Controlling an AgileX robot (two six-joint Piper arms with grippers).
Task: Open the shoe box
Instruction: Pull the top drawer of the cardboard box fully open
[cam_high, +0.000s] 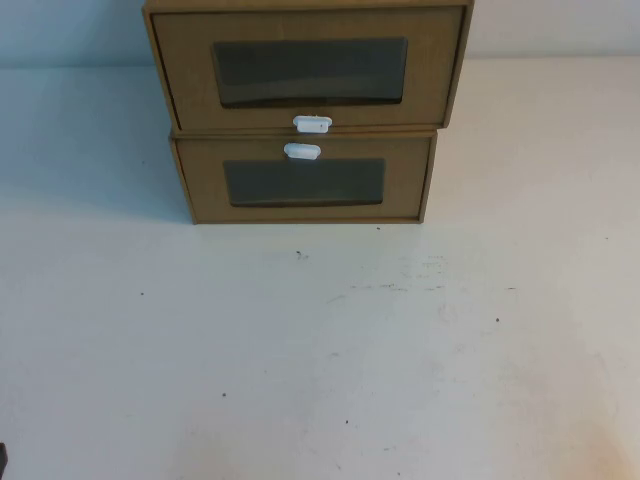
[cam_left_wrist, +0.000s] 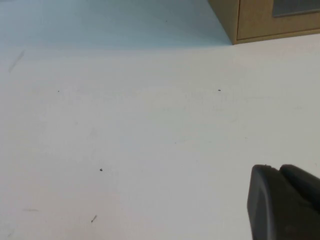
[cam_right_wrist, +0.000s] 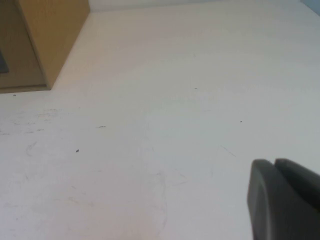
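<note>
Upper shoe box (cam_high: 190, 80) cropped at frame top. Wrist views only: left tool (cam_left_wrist: 277, 172) over worktop (cam_left_wrist: 125, 140), state unreadable; right tool (cam_right_wrist: 274, 170) likewise, pressed together.

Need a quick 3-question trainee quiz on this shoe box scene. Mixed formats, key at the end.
1. The upper shoe box and lower shoe box on the table are: A) both closed B) both open C) one open, one closed
2. True or false: the left gripper and right gripper, both shut, are over bare table, clear of both boxes.
3. Fill in: the lower shoe box's white handle sits ____ its dark window.

Key: 1 A; 2 true; 3 above.
</note>
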